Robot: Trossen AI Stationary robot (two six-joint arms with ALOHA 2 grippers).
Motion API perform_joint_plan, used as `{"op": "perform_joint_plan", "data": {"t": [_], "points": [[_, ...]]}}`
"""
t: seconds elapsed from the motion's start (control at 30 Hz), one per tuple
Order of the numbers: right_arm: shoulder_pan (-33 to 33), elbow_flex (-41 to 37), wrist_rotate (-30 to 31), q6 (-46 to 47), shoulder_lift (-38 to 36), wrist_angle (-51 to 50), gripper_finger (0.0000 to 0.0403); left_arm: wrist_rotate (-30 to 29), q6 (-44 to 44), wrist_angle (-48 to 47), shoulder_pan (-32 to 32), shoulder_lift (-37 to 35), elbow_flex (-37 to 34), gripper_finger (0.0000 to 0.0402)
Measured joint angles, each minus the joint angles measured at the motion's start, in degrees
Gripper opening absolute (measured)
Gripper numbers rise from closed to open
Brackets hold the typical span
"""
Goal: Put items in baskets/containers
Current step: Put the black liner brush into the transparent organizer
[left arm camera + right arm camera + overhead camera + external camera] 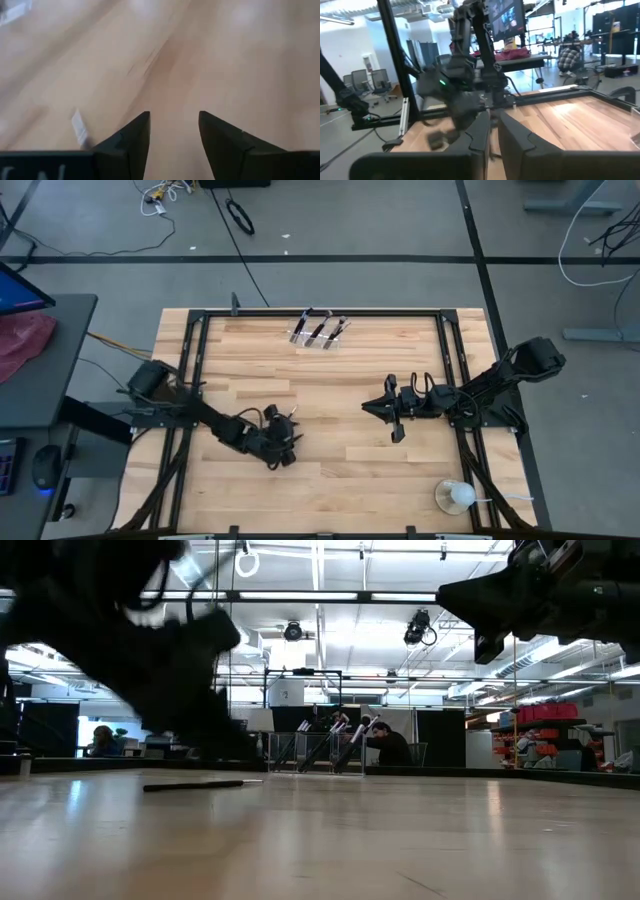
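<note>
- Nearest the lens, left wrist view: the left gripper's (174,131) two dark fingers (134,137), spread apart over bare, blurred wood, nothing between them
- Beside one finger a short pale silver stub (80,129) juts out, likely a brush ferrule; the rest is cut off behind the gripper body
- High view: left gripper (283,442) low over the table's (340,480) left-centre planks; whether a brush lies under it is hidden by the arm
- Low view: one brush (193,785), a slim black stick, lies flat on the wood below the blurred dark mass of the left arm
- Holder (319,336) sits near the far edge, centre; clear plastic, hard to make out from above
- Brushes (318,330) stand in it, leaning, black handles with silver ferrules; about three groups visible, exact count unclear
- Low view shows the holder (320,752) far off, its brushes (330,743) tilted at various angles
- Right gripper (375,408) hangs above the table right of centre, well apart from the holder
- Right wrist view: its fingers (478,131) stand almost together with a thin gap, gripping nothing visible (493,131)
- White ball (455,496) on a clear base, near right corner
- A seated person (100,740) shows dimly in the room beyond
</note>
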Motion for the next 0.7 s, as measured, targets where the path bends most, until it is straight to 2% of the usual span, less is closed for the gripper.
{"op": "perform_joint_plan", "data": {"t": [0.17, 0.27, 0.37, 0.47, 0.7], "points": [[-0.07, -0.02, 1.10, 0.00, -0.02, -0.24, 0.0041, -5.09, 0.86, -3.04, -2.50, -4.35, 0.29, 0.0177], [-0.07, -0.02, 1.08, 0.05, -0.02, -0.24, 0.0041, -8.70, -3.66, -9.58, -3.04, -6.13, 0.39, 0.0177], [-0.07, -0.02, 1.08, 0.07, -0.02, -0.41, 0.0041, -10.76, -12.13, -16.73, -2.53, -6.05, 0.25, 0.0177], [-0.07, -0.02, 1.08, 0.07, -0.02, -0.40, 0.0041, -9.52, -19.23, -19.51, -1.50, -5.17, 0.23, 0.0177], [-0.07, -0.02, 1.06, 0.20, -0.02, -0.87, 0.0041, -3.98, -19.67, -16.53, -0.79, -2.00, 0.14, 0.0177]]}}
